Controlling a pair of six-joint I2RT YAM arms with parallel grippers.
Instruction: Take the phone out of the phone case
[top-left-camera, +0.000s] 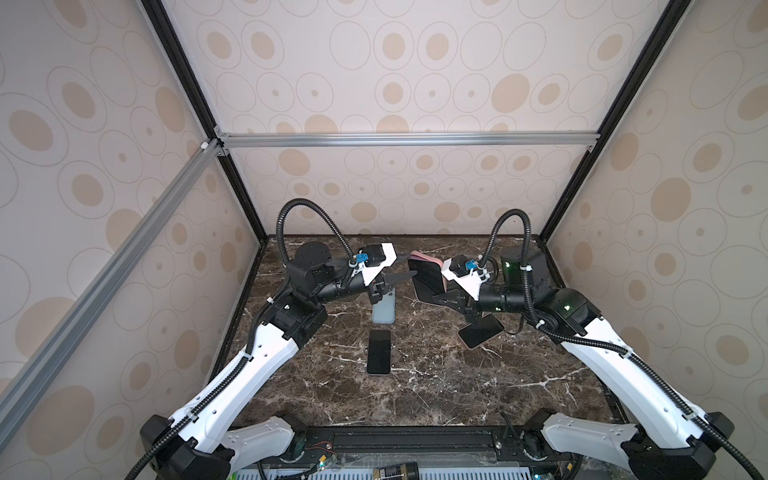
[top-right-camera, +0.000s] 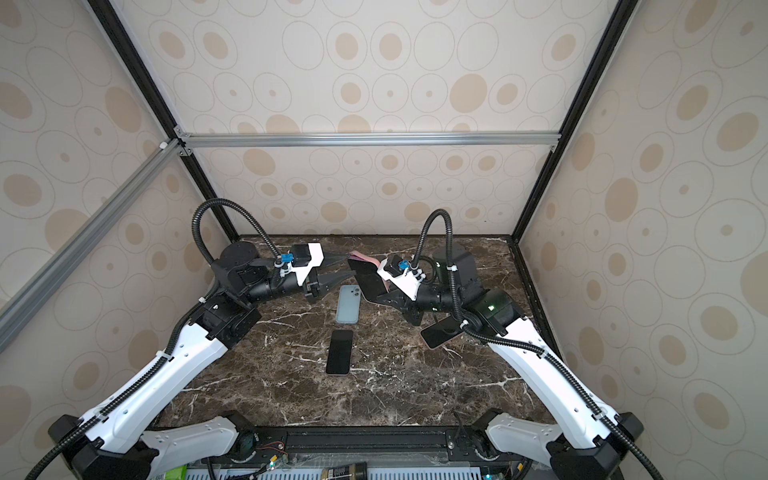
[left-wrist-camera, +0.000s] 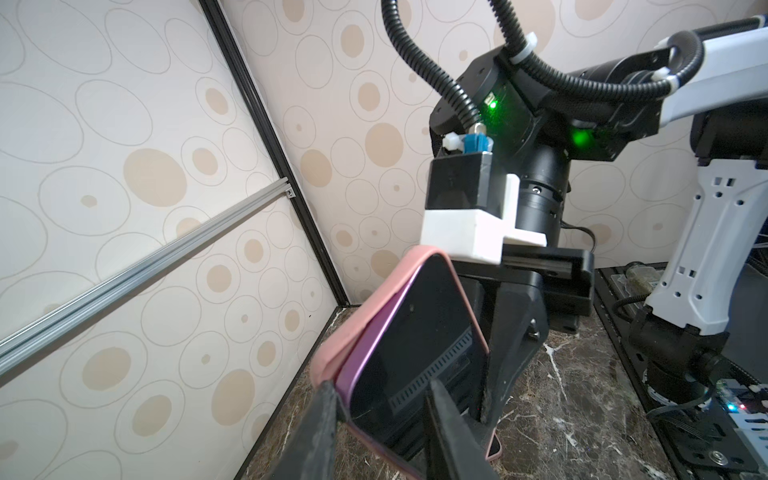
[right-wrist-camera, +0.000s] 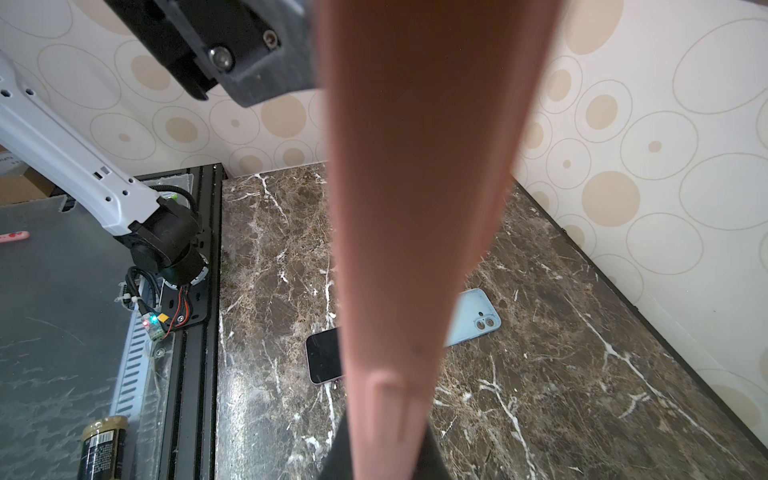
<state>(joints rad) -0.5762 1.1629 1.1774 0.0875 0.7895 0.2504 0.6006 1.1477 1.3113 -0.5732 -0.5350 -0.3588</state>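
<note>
- The phone (left-wrist-camera: 419, 365) is held up above the table (top-left-camera: 436, 374), mostly seated in its pink case (left-wrist-camera: 365, 316); one corner lip stands peeled away.
- The right gripper (top-left-camera: 432, 291) clamps phone and case together and should hold firm.
- The left gripper (top-left-camera: 411, 265) is open, with one finger (left-wrist-camera: 328, 407) at the loose lip; best to work along that edge, off the screen.
</note>
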